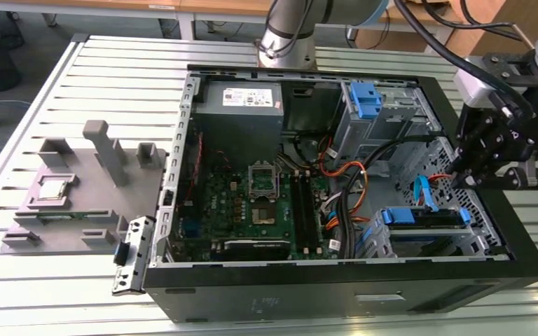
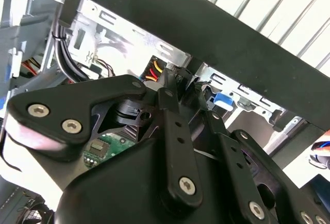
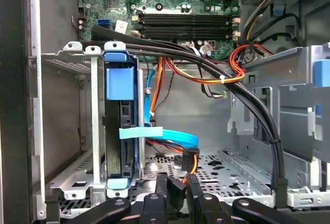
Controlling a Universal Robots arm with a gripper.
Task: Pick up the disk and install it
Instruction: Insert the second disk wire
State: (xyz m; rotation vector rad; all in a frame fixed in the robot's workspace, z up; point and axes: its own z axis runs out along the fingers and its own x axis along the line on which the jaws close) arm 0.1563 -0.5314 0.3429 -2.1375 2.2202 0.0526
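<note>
The disk (image 1: 423, 217) sits in its blue carrier inside the lower drive cage, at the near corner of the open computer case (image 1: 344, 287) on the exterior view's right. In the first wrist view the disk (image 3: 121, 87) stands on edge in the metal cage, with a light blue flat cable (image 3: 154, 133) crossing it. My gripper (image 1: 482, 183) hangs just above the case's side wall, above and a little to the right of that cage. Its fingertips (image 3: 178, 190) are a little apart, with nothing held. They hover apart from the disk, over the perforated case floor.
A black cable bundle (image 3: 242, 95) and orange-red wires (image 3: 206, 79) cross the bay beside the cage. The motherboard (image 1: 250, 203), a grey box with a white label (image 1: 241, 98) and an upper cage with a blue carrier (image 1: 367, 101) fill the case. A grey fixture (image 1: 73, 189) and loose bracket (image 1: 131, 255) lie outside.
</note>
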